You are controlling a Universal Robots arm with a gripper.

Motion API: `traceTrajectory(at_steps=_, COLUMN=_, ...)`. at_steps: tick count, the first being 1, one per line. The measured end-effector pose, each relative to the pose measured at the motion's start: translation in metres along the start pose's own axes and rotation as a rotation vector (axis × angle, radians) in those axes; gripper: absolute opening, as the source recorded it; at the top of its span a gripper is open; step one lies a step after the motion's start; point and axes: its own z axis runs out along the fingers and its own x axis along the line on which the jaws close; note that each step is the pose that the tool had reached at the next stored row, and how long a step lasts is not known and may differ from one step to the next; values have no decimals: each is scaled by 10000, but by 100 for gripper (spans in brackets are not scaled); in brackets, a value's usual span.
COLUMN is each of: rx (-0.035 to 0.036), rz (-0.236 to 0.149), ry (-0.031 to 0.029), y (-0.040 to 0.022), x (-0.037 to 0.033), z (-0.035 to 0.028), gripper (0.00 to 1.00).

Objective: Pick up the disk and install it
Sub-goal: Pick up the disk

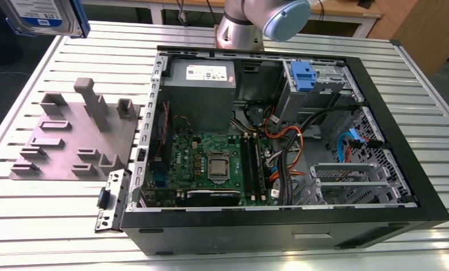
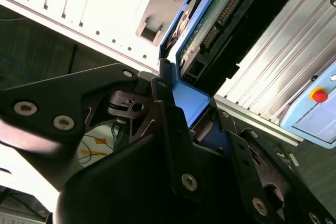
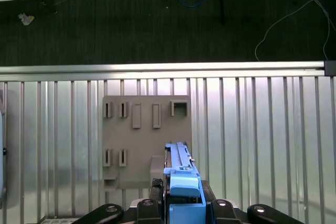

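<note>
So the case lies open on its side on the table. Inside it you've got the PSU at the end nearest the arm, the motherboard in the middle, a mess of cables next to that, and a drive bay with a blue latch on it. The grey fixture sits on the table just beside the case, posts sticking up.

The disk isn't in either of them. The gripper has its fingers clamped on the blue carrier's end, and the whole thing hangs in the air above the fixture.

In the first wrist view you see the disk edge-on, a thin blue strip, with its long axis running straight out from the gripper.

Each camera gets a different side of it. The exterior view catches the white-and-blue label face of the disk up in the corner, cut off by the picture edge. The second wrist view gets the other face of the disk, green circuit board and a row of connector pins, with the gripper pinching the carrier. Same view also has a red button on a pale box off past the table.
</note>
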Motion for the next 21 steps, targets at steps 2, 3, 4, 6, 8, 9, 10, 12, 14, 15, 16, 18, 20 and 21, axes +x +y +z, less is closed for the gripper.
traceTrajectory(at_steps=2, rx=0, rz=0, ry=0, y=-12, x=0, z=0, gripper=36)
traceTrajectory(at_steps=3, rx=0, rz=0, ry=0, y=-18, x=0, z=0, gripper=36)
traceTrajectory(at_steps=4, rx=0, rz=0, ry=0, y=-23, x=0, z=-1, gripper=36)
traceTrajectory(at_steps=6, rx=0, rz=-1, ry=0, y=-35, x=0, z=-1, gripper=36)
traceTrajectory(at_steps=8, rx=0, rz=0, ry=0, y=-48, x=-1, z=-1, gripper=36)
traceTrajectory(at_steps=9, rx=0, rz=0, ry=0, y=-54, x=-1, z=-2, gripper=36)
traceTrajectory(at_steps=10, rx=0, rz=0, ry=0, y=-61, x=0, z=-2, gripper=36)
traceTrajectory(at_steps=12, rx=0, rz=0, ry=0, y=-76, x=5, z=-2, gripper=36)
traceTrajectory(at_steps=14, rx=-2, rz=1, ry=1, y=-87, x=26, z=-3, gripper=36)
traceTrajectory(at_steps=15, rx=-1, rz=1, ry=1, y=-92, x=41, z=-2, gripper=36)
traceTrajectory(at_steps=16, rx=0, rz=0, ry=0, y=-99, x=55, z=-2, gripper=36)
traceTrajectory(at_steps=18, rx=-1, rz=0, ry=1, y=-116, x=84, z=-3, gripper=36)
traceTrajectory(at_steps=20, rx=0, rz=-1, ry=0, y=-144, x=106, z=-3, gripper=36)
traceTrajectory(at_steps=21, rx=0, rz=-1, ry=0, y=-159, x=114, z=-3, gripper=36)
